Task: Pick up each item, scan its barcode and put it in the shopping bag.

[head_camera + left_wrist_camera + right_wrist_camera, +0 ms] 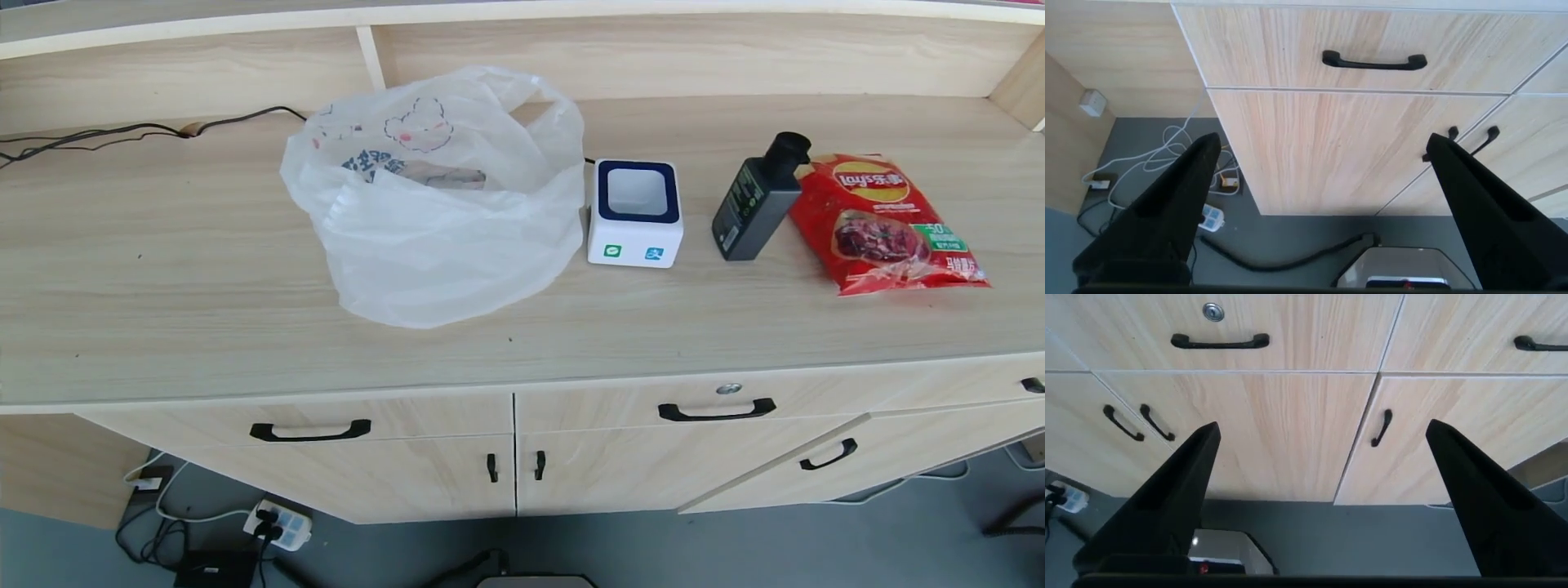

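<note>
Left gripper (1323,137) and right gripper (1323,425) are hanging with jaws spread before the cabinet (392,478); picking is seemingly just starting, calling for reaching the bottle (747,212).

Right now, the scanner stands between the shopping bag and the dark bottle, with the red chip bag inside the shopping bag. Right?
Not quite: the head view shows the red chip bag on the counter, beside the dark bottle. The rest holds.

red chip bag (886,224), black bottle (753,208)
</note>
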You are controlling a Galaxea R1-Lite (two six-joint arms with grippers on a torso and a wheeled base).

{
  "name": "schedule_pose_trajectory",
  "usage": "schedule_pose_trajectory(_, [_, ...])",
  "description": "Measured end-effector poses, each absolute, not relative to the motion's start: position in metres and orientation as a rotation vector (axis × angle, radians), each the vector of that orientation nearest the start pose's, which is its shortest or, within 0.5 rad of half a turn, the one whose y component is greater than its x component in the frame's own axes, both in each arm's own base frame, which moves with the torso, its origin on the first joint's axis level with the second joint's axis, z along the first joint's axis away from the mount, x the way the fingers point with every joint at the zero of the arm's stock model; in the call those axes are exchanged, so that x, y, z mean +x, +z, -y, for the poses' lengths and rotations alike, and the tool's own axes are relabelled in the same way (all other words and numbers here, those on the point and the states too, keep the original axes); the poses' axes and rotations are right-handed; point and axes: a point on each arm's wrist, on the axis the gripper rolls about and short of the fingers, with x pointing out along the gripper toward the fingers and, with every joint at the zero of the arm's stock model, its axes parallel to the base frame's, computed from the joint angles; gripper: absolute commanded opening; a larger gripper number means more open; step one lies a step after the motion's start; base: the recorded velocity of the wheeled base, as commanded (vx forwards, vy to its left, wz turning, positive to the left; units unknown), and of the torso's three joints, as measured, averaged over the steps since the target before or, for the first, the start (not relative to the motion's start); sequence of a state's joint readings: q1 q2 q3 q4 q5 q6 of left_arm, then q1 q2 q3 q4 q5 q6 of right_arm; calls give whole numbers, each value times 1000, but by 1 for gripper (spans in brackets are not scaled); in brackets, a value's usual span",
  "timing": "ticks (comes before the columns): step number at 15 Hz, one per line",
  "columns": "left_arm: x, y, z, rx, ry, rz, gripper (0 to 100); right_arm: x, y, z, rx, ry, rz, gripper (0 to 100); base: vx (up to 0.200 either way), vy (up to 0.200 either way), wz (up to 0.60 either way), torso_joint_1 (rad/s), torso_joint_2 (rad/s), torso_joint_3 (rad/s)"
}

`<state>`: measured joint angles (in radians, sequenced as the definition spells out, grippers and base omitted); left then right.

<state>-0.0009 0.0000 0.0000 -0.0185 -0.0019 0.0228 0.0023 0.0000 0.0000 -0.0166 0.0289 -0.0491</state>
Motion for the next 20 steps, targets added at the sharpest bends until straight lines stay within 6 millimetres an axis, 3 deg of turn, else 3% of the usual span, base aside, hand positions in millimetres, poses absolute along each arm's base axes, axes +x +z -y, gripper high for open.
schedule_pose_trajectory(3, [-23,77,0,25,-3,18,100,-27,113,-3,-69,154,108,100,0,0,0,0,0,0])
schedule_pose_trajectory(6, [-23,78,0,25,-4,22,100,-8,180,-4,-96,207,158,100,0,0,0,0,0,0])
schedule_pose_trajectory(8, [-23,78,0,25,-3,22,100,28,231,-6,-114,237,237,100,0,0,0,0,0,0])
schedule_pose_trajectory(10, [-23,78,0,26,-3,22,100,80,278,-11,-129,270,352,100,0,0,0,0,0,0])
schedule_pose_trajectory(12, [-23,78,0,25,-4,23,100,132,311,-21,-134,289,463,100,0,0,0,0,0,0])
schedule_pose_trajectory(13, [-23,78,0,25,-4,23,100,153,317,-30,-129,303,482,100,0,0,0,0,0,0])
schedule_pose_trajectory(15, [-23,78,0,25,-4,23,100,183,308,-51,-106,343,435,100,0,0,0,0,0,0])
schedule_pose_trajectory(20, [-23,78,0,25,-3,22,100,222,275,-66,-77,355,362,100,0,0,0,0,0,0])
